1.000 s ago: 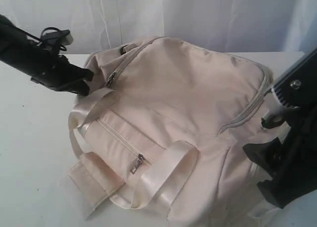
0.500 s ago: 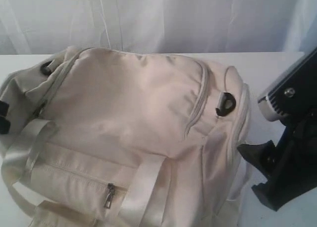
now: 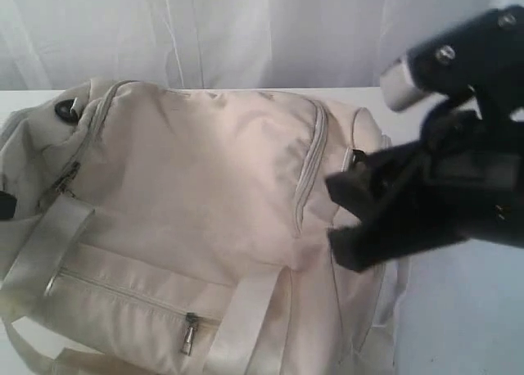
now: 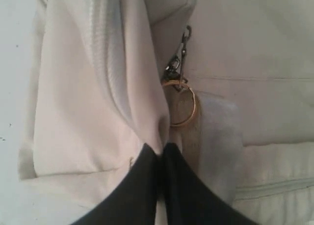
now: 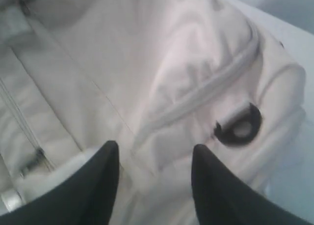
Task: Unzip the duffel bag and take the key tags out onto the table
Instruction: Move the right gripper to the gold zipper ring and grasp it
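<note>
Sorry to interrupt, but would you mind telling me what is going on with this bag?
A two-armed robot is working on a cream duffel bag lying on the white table. The left gripper has its jaws shut on a fold of fabric beside a metal ring. The right gripper hovers over the other end with jaws apart, near a dark D-ring. The zips in view look closed, and no key tags are visible.
</note>
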### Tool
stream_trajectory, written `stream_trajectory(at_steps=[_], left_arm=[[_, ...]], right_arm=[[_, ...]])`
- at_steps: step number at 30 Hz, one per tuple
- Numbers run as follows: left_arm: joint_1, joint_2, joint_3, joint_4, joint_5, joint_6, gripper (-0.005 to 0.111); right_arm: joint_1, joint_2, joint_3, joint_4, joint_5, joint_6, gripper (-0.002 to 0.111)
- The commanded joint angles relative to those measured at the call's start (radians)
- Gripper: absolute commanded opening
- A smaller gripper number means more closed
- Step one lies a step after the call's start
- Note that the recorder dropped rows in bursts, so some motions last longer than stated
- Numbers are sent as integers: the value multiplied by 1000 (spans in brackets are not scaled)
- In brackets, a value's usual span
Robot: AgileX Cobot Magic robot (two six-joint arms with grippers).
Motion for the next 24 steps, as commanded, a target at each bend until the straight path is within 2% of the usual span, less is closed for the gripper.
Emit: stream_trajectory(at_steps=[1,5,8,13,17,24], left_arm=[[-10,-48,-3,-104,39,42,0],[-10,-55,-3,-107,39,42,0],[-10,-60,-3,-111,26,42,0],[-10,-60,-3,-130,14,42,0],[-10,-60,-3,-139,13,40,0],[-10,-60,-3,-160,13,38,0]], right_arm=[[-6,178,-106,0,-238,9,40],[-6,374,-193,2,-464,20,40],[-6,544,-277,2,-551,57,40],[-6,759,-388,6,-643,151,52],[-6,852,-425,6,-745,310,54],[-6,924,-451,-1,-808,475,54]])
